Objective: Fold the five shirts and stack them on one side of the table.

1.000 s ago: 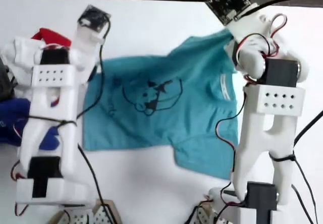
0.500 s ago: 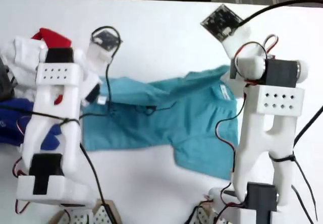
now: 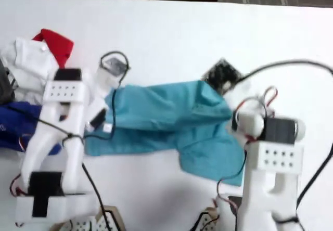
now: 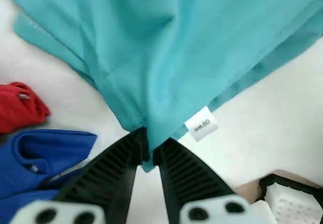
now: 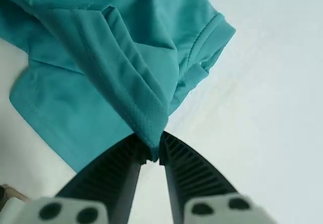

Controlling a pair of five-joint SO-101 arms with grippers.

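My left gripper (image 4: 149,151) is pinched tight on a hem corner of the teal shirt (image 3: 166,116), and my right gripper (image 5: 154,153) is clamped on a stitched, doubled-over edge of it. The fabric is soft, thin knit, creased where it hangs from my fingers, with a small white tag (image 4: 202,124) by the left grip. It is doubled over into a long band across the middle of the white table (image 3: 171,38), its long axis running between my arms. Beside my left arm lie crumpled red (image 3: 57,42), white (image 3: 28,59) and blue (image 3: 15,124) shirts.
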